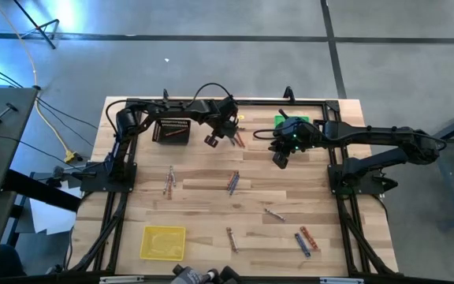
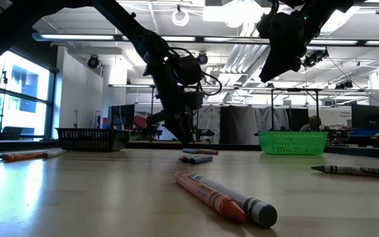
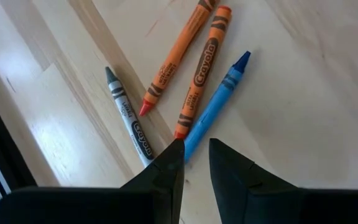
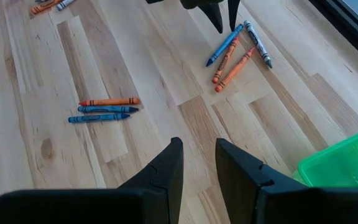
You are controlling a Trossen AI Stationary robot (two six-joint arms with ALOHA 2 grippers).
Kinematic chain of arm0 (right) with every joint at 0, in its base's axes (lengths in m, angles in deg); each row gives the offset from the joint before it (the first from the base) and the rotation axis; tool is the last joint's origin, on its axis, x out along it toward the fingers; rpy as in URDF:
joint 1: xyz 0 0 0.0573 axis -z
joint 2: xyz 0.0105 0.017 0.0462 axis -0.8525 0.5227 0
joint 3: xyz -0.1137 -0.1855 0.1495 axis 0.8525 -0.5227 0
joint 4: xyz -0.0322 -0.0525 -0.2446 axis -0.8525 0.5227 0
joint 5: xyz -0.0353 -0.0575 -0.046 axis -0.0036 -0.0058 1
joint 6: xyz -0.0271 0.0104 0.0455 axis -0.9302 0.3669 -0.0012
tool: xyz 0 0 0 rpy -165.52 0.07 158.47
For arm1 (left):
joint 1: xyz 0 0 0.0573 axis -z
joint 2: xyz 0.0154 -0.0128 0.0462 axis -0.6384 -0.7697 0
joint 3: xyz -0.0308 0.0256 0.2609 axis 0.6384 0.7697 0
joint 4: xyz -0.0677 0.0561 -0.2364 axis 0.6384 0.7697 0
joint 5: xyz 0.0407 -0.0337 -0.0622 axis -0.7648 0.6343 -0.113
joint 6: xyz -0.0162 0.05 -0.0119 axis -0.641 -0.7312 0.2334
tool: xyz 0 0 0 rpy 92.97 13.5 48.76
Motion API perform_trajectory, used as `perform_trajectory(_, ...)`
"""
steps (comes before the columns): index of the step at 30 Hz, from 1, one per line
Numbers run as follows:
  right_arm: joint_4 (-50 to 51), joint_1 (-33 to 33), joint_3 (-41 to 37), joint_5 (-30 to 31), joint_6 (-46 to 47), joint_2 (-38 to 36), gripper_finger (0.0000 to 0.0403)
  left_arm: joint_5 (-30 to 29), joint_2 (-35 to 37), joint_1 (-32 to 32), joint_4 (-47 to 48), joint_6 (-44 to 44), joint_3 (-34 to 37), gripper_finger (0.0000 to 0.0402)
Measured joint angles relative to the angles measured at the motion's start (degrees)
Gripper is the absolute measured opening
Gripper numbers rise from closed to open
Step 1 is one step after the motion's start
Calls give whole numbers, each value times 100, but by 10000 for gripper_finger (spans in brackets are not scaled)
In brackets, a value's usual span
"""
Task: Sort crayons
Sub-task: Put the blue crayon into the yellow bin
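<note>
Four crayons under left tool, slightly parted | right tool parted, empty

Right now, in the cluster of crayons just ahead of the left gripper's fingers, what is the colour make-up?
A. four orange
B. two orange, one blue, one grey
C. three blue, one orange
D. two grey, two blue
B: the left wrist view shows the left gripper poised over two orange crayons, one blue crayon and one grey crayon lying together on the wooden table.
</note>
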Motion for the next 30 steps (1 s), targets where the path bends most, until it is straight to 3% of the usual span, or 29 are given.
perform_trajectory(20, -1, 0, 0, 1, 47, 0, 89, -68, 0, -267, -398, 552, 7, 62)
perform_trajectory(30, -4, 0, 0, 100, 154, 0, 89, 596, -31, -474, -385, 920, 7, 62)
